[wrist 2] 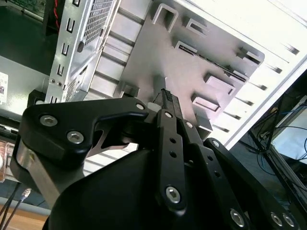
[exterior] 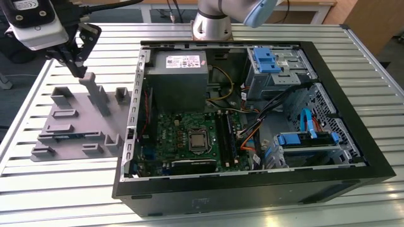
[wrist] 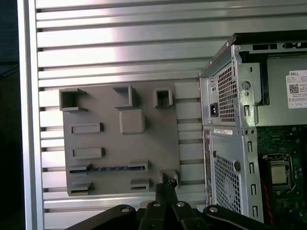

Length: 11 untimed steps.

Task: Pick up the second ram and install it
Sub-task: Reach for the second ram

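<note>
End effector [wrist: 166,185] hangs above gray fixture [wrist: 158,139] on slatted metal table [wrist: 120,48].

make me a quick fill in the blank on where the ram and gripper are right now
1. The second ram lies in the gray fixture, ___ the computer case.
2. The fixture sits at the exterior view's ___ of the case.
3. The gripper hangs above the ___.
4. The gripper holds ___.
Missing words: outside; left; fixture; nothing.
</note>
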Motion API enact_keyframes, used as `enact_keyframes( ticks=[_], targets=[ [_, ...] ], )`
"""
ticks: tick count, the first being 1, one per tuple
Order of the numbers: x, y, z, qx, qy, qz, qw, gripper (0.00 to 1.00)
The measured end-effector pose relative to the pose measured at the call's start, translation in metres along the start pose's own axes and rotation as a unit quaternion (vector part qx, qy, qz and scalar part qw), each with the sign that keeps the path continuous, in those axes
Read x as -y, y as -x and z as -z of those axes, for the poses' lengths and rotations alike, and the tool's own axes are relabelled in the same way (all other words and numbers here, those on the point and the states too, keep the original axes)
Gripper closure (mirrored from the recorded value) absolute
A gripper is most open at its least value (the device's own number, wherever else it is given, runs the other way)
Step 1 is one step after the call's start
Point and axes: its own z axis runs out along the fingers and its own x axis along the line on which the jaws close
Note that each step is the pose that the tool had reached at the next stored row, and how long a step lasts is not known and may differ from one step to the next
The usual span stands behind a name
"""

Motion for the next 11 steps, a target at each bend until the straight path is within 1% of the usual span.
enact_keyframes(
  ticks=[11],
  targets=[
    [0.0002,-0.0019,0.0000,0.0000,0.0000,0.000,1.0000,0.89]
  ],
)
